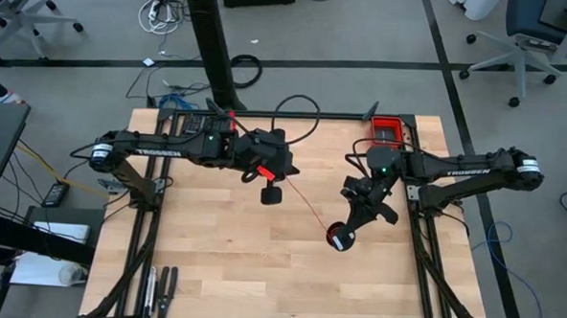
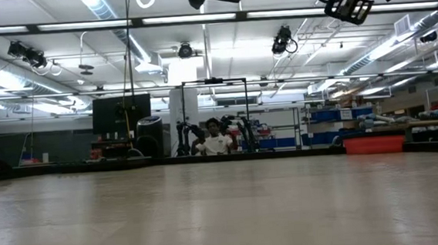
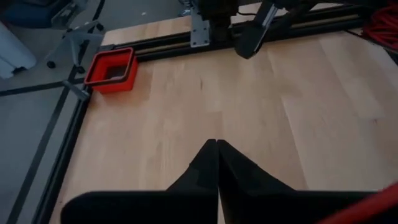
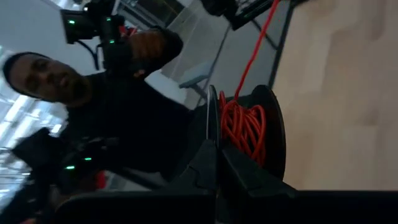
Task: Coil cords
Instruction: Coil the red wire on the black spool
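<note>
Cord work at mid-table: a thin red cord (image 1: 305, 206) runs in a taut slanting line above the wooden table (image 1: 221, 271), strung between the two dark arms in the overhead view. At its lower end the strand is wound in red loops on a black spool (image 1: 339, 237), which sits at the tip of the right gripper (image 1: 347, 231), right of the table's centre. In the right wrist view the coil (image 4: 245, 127) fills the gap between the spool's two black discs (image 4: 273, 134), and a single strand climbs away from it toward the other arm. The right gripper's fingers (image 4: 208, 168) are pressed together on the edge of one disc, so the spool hangs clamped in that claw.

The left gripper (image 1: 272, 191) hovers above the middle of the table, at the upper end of the strand. Its fingers (image 3: 208, 168) meet in a closed point in the left wrist view; whether the cord is pinched between them cannot be told, since no red shows at the tips there.

A red bin (image 1: 387, 131) sits at the far right corner of the table, beside the black frame rail (image 1: 295, 114). Pliers-like tools (image 1: 161, 286) lie at the near left edge.

In the level view both arms hang above the table with the tabletop (image 2: 225, 215) bare beneath them, and a person (image 2: 214, 142) in a white shirt sits in the room beyond.
</note>
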